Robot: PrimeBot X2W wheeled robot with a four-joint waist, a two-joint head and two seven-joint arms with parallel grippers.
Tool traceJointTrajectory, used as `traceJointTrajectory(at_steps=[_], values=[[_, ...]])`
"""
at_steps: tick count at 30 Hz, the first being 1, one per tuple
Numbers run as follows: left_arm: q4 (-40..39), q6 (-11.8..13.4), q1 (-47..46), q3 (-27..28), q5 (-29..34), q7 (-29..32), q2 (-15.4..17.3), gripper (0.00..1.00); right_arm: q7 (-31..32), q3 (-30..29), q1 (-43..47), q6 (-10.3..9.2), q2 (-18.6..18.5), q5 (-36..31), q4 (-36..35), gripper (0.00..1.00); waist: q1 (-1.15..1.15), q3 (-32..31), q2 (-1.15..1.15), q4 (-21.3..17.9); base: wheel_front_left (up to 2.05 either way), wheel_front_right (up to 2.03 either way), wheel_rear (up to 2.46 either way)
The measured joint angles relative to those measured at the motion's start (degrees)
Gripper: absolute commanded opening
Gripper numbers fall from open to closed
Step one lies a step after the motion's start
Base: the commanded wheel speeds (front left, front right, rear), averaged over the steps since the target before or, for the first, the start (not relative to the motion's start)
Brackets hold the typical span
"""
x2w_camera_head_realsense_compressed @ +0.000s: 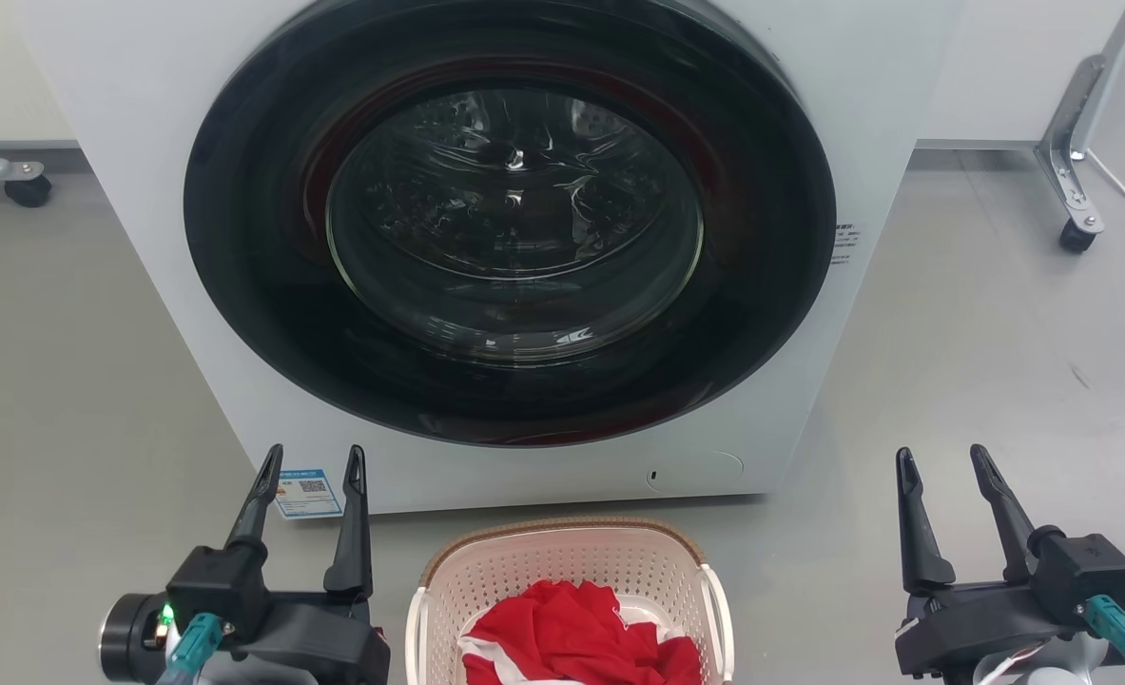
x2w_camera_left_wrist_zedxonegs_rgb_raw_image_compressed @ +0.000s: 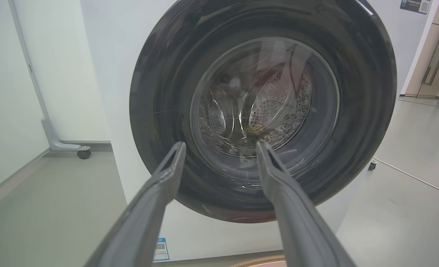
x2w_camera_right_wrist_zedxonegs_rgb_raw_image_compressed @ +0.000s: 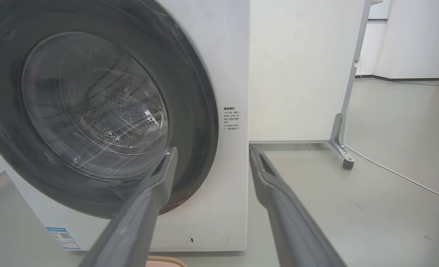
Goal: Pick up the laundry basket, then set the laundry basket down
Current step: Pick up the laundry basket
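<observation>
The laundry basket (x2w_camera_head_realsense_compressed: 524, 561), cream-white and perforated with a brown woven-look rim and white side handles, stands on the floor at the bottom centre of the head view, holding a red and white cloth (x2w_camera_head_realsense_compressed: 572, 633). A sliver of its brown rim (x2w_camera_left_wrist_zedxonegs_rgb_raw_image_compressed: 258, 261) shows at the bottom of the left wrist view, and another (x2w_camera_right_wrist_zedxonegs_rgb_raw_image_compressed: 165, 261) in the right wrist view. My left gripper (x2w_camera_head_realsense_compressed: 313, 466) stands open to the basket's left, apart from it. My right gripper (x2w_camera_head_realsense_compressed: 942, 464) is open well to the basket's right. Both hold nothing.
A white washing machine (x2w_camera_head_realsense_compressed: 847, 114) with a large dark round door (x2w_camera_head_realsense_compressed: 510, 219), shut, rises just behind the basket. A wheeled metal leg (x2w_camera_head_realsense_compressed: 1076, 205) stands at the back right and a caster (x2w_camera_head_realsense_compressed: 28, 188) at the back left. Grey floor (x2w_camera_head_realsense_compressed: 999, 362) spreads to both sides.
</observation>
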Motion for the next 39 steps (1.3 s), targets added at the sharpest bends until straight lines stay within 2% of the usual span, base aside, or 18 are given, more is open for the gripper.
traceJointTrajectory(at_steps=[21,39], values=[[-0.29,0.43,0.15,0.21,0.22,2.02,-0.25,1.00,0.00,0.25,-0.02,0.24,0.01,0.35,0.64,1.00,0.00,1.01,0.00,0.20,0.00,0.00,0.00],[-1.90,0.43,-1.13,0.10,0.75,2.34,-1.13,1.00,1.16,0.27,-2.54,0.33,0.02,0.64,-0.56,1.00,0.00,9.06,0.00,0.46,0.00,0.00,0.00]])
